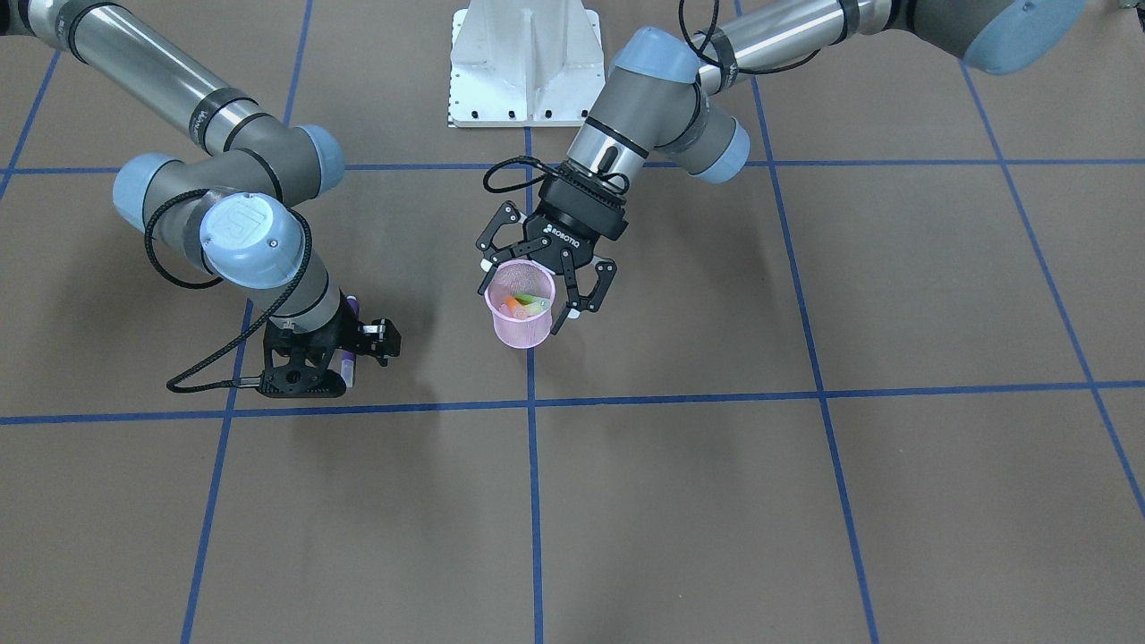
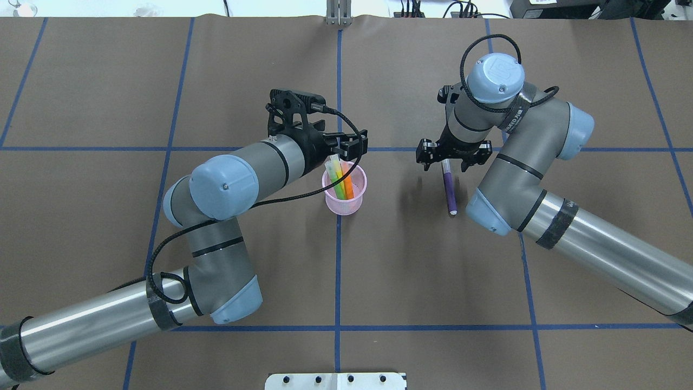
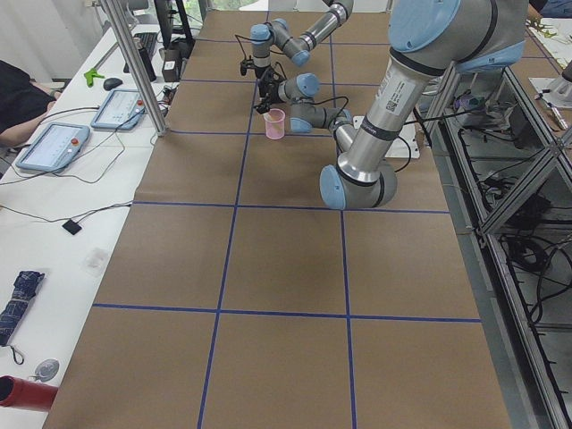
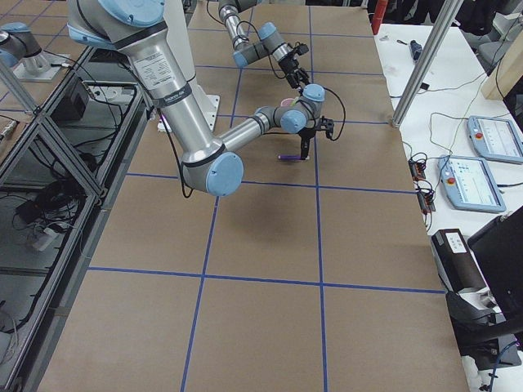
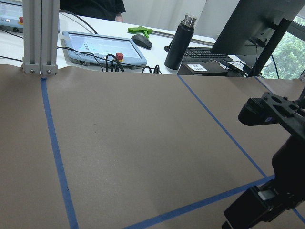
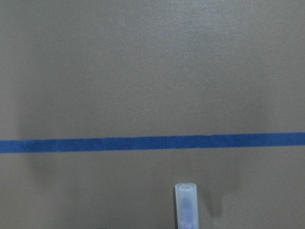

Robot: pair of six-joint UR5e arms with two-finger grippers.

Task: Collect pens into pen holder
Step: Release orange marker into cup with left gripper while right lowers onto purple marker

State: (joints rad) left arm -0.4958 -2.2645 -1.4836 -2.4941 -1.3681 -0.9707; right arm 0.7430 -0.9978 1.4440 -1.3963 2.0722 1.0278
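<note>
When I look from the front, I can read ROBOTIQ in white letters on the black left gripper (image 1: pixel 528 291) in the middle of the picture. A round blue cap (image 1: pixel 246 234) on the arm at the left of that picture has a UR mark on it.

A white base plate (image 1: pixel 526 63) sits at the top middle. Blue tape lines (image 1: pixel 534 501) cross the brown table (image 1: pixel 805 501). Past the table's far edge stand a black bottle (image 5: pixel 180 40) and a grey tablet (image 5: pixel 102 46) with a red button.

The left gripper is spread wide and grips nothing. It has one finger on each side of the pink pen holder (image 1: pixel 523 326), near the rim. From overhead it hides the far bit of that rim. The yellow pen (image 2: pixel 334 165), green pen (image 2: pixel 340 183) and orange pen (image 2: pixel 350 188) lean inside the holder.

The purple pen (image 2: pixel 448 189) lies flat on the table, right of the middle in the overhead picture. The right gripper (image 1: pixel 340 355) sits low over its whitish end. Its jaws are wide apart, one on each side, and they do not pinch the pen. The wrist hides part of that end from above.
</note>
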